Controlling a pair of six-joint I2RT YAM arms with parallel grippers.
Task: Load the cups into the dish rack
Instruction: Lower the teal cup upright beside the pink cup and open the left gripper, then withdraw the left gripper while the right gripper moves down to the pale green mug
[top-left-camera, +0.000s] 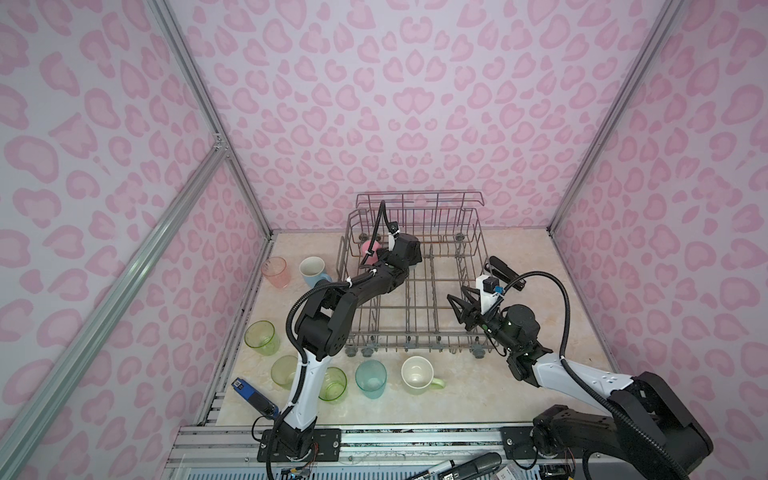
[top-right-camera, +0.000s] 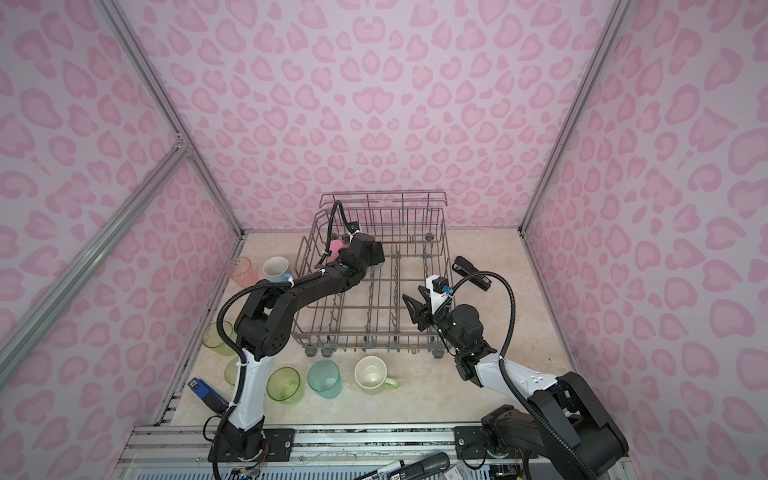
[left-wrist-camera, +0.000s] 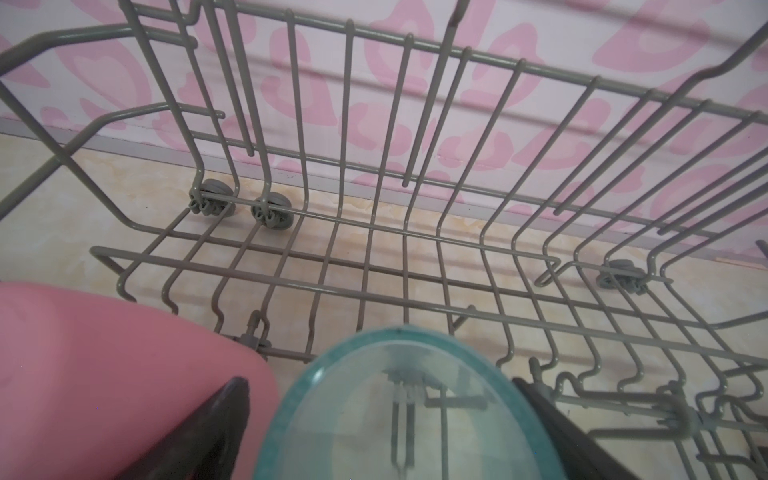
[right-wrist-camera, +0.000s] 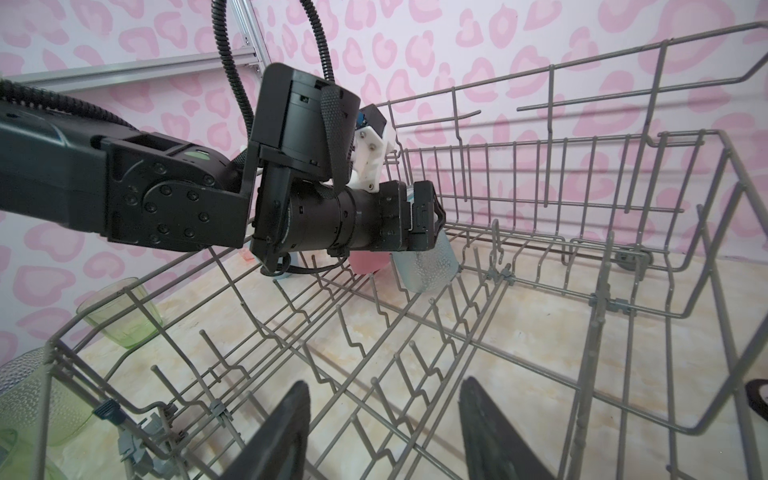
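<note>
The dish rack (top-left-camera: 415, 334) sits mid-bench (top-left-camera: 457, 399), within reach of both arms. The left hand (left-wrist-camera: 380, 382) reaches into its far-left corner, spread either side of an upturned teal cup (left-wrist-camera: 399, 424) set close beside a pink cup (left-wrist-camera: 104, 365), probably to save room. The right hand (right-wrist-camera: 384, 382) hovers spread and empty over the rack's right side.

A robot lab test booth; pink-patterned panel walls (top-left-camera: 415, 104) on aluminium framing (top-left-camera: 196, 89) enclose a marble-look tabletop (top-left-camera: 469, 395); two robot arms (top-left-camera: 353, 297) are bolted to its front rail (top-left-camera: 415, 438).
</note>
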